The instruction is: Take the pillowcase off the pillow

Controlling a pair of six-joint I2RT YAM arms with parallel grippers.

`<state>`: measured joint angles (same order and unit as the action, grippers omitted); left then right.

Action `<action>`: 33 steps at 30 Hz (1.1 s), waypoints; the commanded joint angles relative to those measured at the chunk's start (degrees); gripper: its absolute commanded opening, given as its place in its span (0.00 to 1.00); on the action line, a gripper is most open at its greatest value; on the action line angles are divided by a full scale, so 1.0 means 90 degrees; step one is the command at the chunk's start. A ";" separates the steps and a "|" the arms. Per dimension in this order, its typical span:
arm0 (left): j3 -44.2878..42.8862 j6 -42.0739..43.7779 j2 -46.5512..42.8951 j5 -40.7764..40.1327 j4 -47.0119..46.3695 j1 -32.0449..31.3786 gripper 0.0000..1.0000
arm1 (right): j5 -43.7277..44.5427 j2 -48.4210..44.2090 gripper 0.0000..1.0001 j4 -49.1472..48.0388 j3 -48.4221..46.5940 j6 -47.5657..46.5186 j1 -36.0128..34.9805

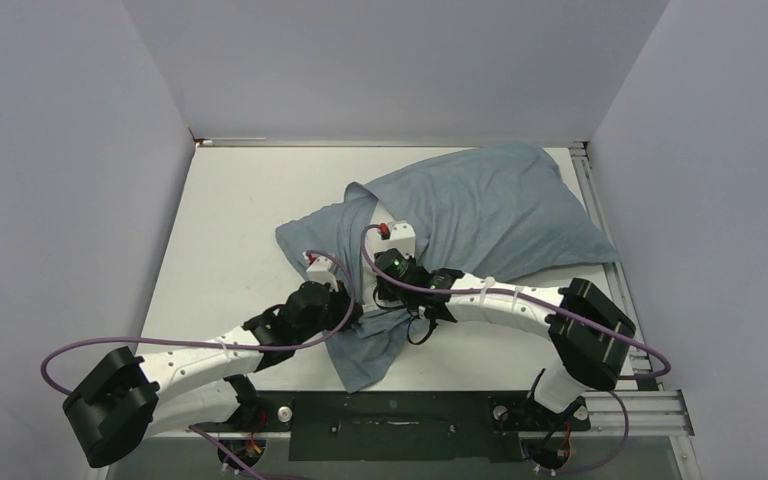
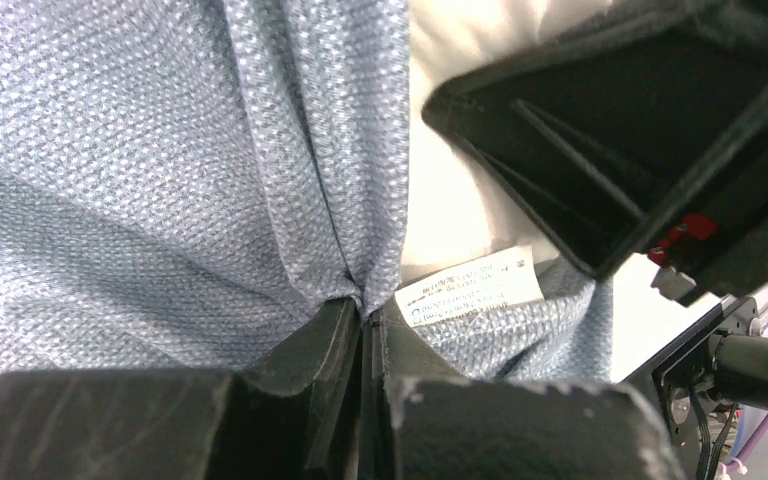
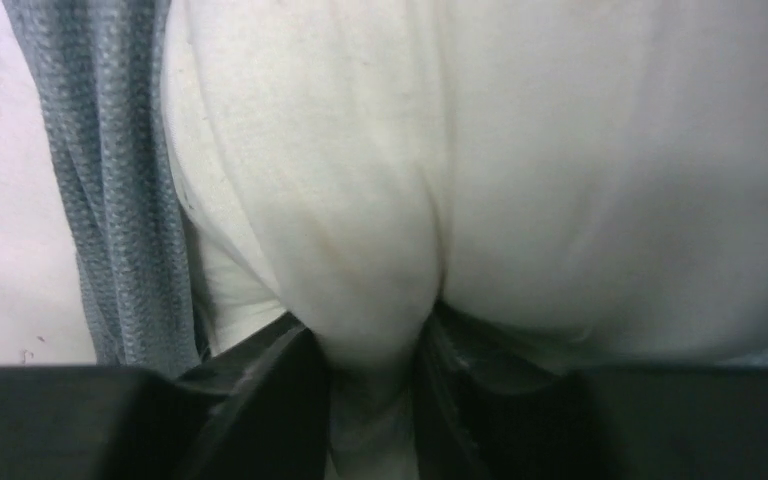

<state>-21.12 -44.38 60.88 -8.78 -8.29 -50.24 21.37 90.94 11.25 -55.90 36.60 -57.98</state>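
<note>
Two grips going at once here. My left gripper (image 2: 365, 320) has its jaws squeezed together on a bunched fold of the pillowcase (image 1: 490, 210), grey-blue face out. A small white printed label (image 2: 470, 287) sits just beside the pinch. My right gripper (image 3: 375, 370) is clamped on the pillow (image 3: 560, 180) itself, with white fabric puckering down between the fingers (image 3: 260, 380).

From overhead, the pillowcase sprawls across the middle and far right of the white table (image 1: 230, 220). It's plump at the far right end and flatter and rumpled toward me, and a loose tail of cloth reaches down toward the near edge between my arms. Both wrists meet at that rumpled near end, just beside each other.

The pillow is mostly covered from above. It shows up in the wrist views though. On the left one it's a white strip beside the fold I'm pinching, partly under the black body of my other wrist. On the right one it fills nearly everything, with a strip of grey-blue cloth hanging at its left and bare table past that.
</note>
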 commanded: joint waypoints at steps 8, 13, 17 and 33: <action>-0.0082 -0.0039 -0.0049 0.0133 -0.0240 -0.0407 0.00 | -0.1535 0.0544 0.05 -0.1350 -0.0473 0.0087 0.0528; -0.0202 -0.0002 0.0013 -0.0047 -0.0193 -0.0744 0.00 | -0.1588 0.0460 0.05 -0.1861 -0.0798 0.0057 0.0742; -0.0214 -0.0002 0.0113 -0.0245 -0.0141 -0.0931 0.00 | -0.1677 0.0187 0.05 -0.2164 -0.1036 0.0018 0.0938; -0.0460 0.0346 0.0449 -0.1213 0.0594 -0.1196 0.00 | -0.1788 -0.1040 0.05 -0.2896 -0.1199 0.0511 0.1801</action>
<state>-25.28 -42.74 63.51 -23.51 -11.31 -58.37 1.43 88.38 6.00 -61.41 37.41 -45.78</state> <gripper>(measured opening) 0.031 0.162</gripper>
